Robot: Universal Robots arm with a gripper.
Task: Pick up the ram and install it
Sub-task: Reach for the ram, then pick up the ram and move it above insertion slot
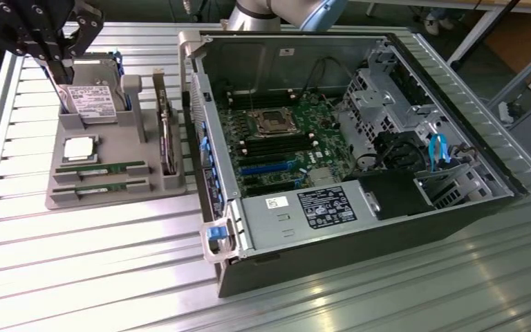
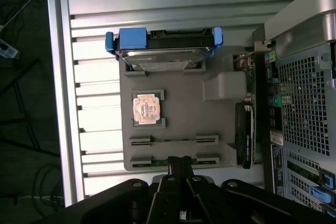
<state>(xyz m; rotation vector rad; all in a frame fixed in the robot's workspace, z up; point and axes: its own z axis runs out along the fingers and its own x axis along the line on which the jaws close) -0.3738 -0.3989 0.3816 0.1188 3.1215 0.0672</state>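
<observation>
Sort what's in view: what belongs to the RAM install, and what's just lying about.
Job in hand:
- ram stick and its twin, in the gray tray
- pincer, shut
- motherboard in the open case

Lying about, same tray:
- hard drive
- processor chip
- expansion card

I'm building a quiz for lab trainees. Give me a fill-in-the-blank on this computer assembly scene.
The gray tray holds ___ ram sticks, lying side by side. The processor chip sits between the ram sticks and the ___. The gripper has its jaws ___.
Missing words: two; hard drive; shut.
</observation>
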